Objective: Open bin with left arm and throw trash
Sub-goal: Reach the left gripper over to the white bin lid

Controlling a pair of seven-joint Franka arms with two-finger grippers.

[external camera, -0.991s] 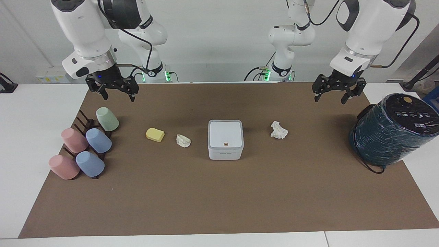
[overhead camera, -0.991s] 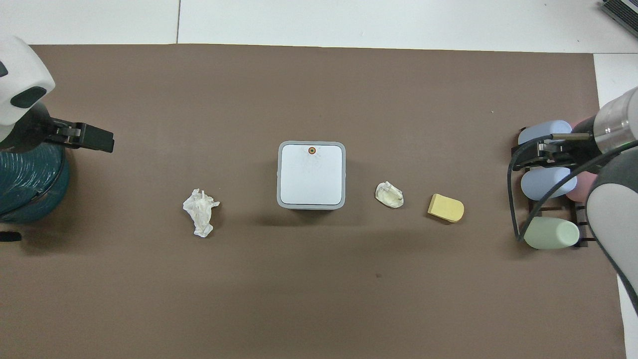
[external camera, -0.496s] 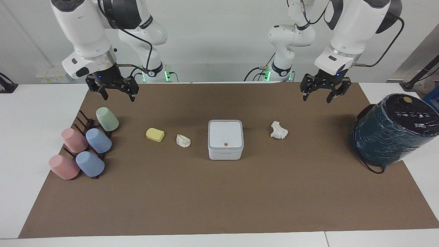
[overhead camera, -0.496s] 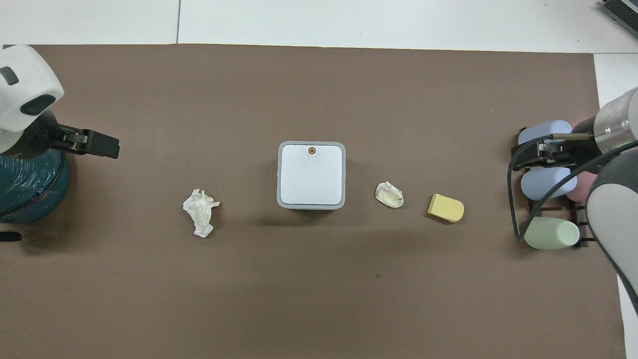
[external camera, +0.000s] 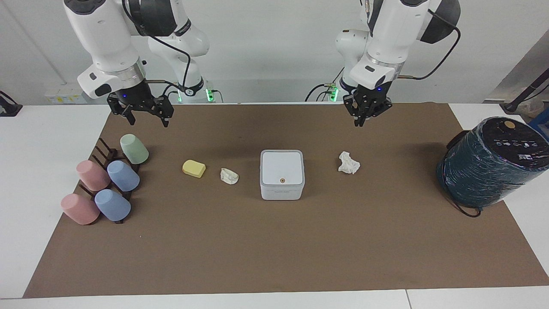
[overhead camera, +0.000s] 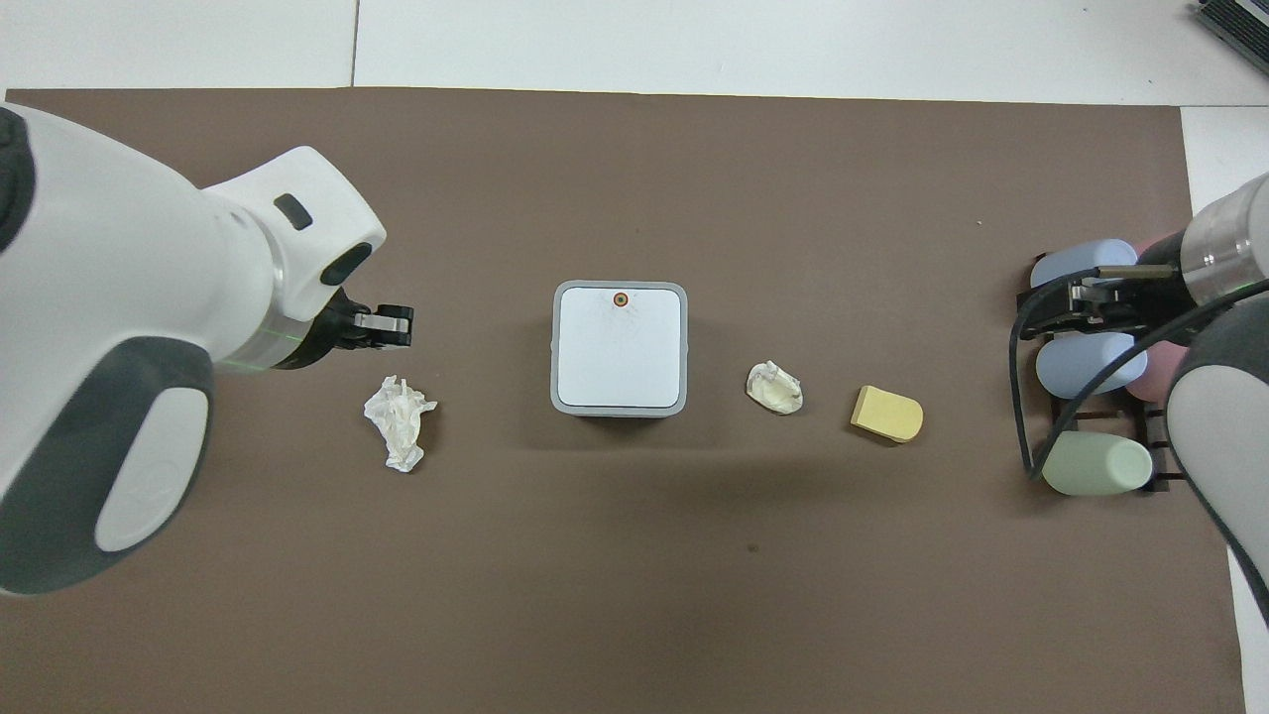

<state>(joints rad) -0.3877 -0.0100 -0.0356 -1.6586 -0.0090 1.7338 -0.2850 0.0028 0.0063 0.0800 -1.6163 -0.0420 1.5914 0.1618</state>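
Brown paper covers the white table, and the bin sits at its middle, lid down. Up in the air over the mat, on the robots' side of the bin and toward its own end of the table, hangs the left gripper; its fingers are nearly shut. It carries nothing. One crumpled paper wad lies beside the bin, under that gripper's side. On the bin's other flank lie a second wad and then the yellow spongy block. The right gripper, fingers spread, waits empty over the cup rack.

The bin looks light, stiff and smooth, likely to skid if shoved sideways. Its lid's orange dot marks the edge farthest from the robots, probably the place to press. Being square, it has no long axis. The wads should crush easily, and the block should give under a pinch across its short width.
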